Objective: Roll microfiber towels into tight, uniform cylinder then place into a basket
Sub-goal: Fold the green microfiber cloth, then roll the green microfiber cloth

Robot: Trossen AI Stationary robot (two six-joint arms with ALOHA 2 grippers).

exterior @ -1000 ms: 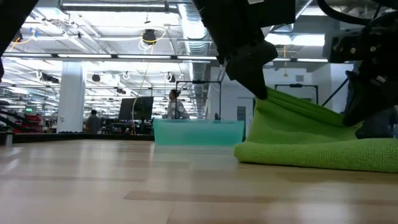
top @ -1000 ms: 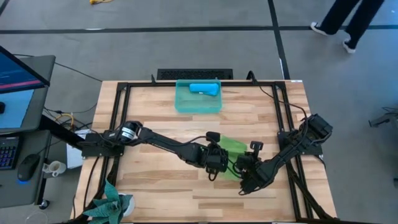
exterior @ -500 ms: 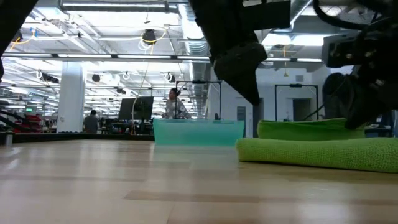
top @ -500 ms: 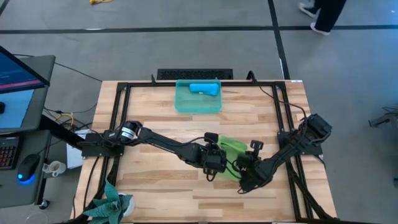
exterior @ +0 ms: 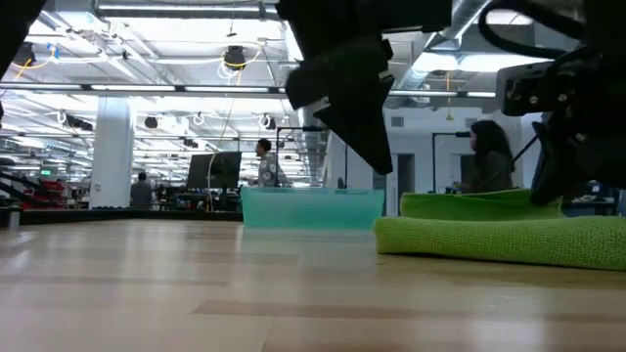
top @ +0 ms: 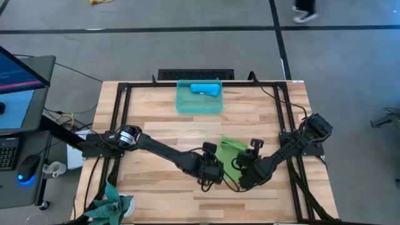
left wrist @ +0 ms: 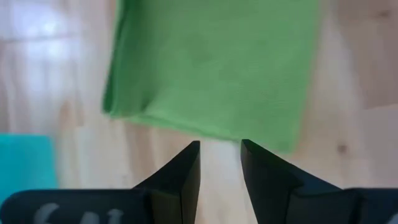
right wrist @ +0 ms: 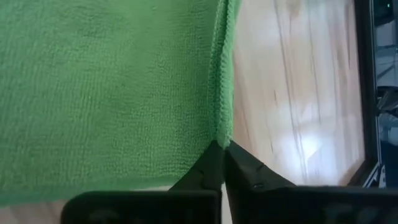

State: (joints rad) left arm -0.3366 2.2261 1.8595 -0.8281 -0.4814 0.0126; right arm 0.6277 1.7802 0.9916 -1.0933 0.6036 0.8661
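The lime green towel [top: 230, 154] lies folded on the table right of centre, its upper layer held up off the lower one [exterior: 489, 233] at my right gripper. My left gripper [top: 209, 176] is open just off the towel's near left side, with nothing between its fingers [left wrist: 221, 155]. My right gripper [top: 240, 180] is shut at the towel's near right edge. The see-through teal basket [top: 199, 99] stands at the far middle with the rolled sky-blue towel [top: 205, 89] lying inside it. My right gripper pinches the green towel's hemmed edge [right wrist: 221, 134] between its two fingertips, which come down on it at a slant from the table's right. The cloth is held up off the table around the hold.
A teal artificial plant [top: 112, 206] sits at the near left corner. Black frame rails [top: 119, 125] run along the table's sides. Bare wood lies between the towel and the basket. People stand in the room beyond [exterior: 264, 161].
My left gripper has opened and let go of the towel's raised edge, then drawn back toward the table's near left. The lifted flap has sunk on the left but is still held up over the rest of the towel. My right gripper has stayed shut at the edge.
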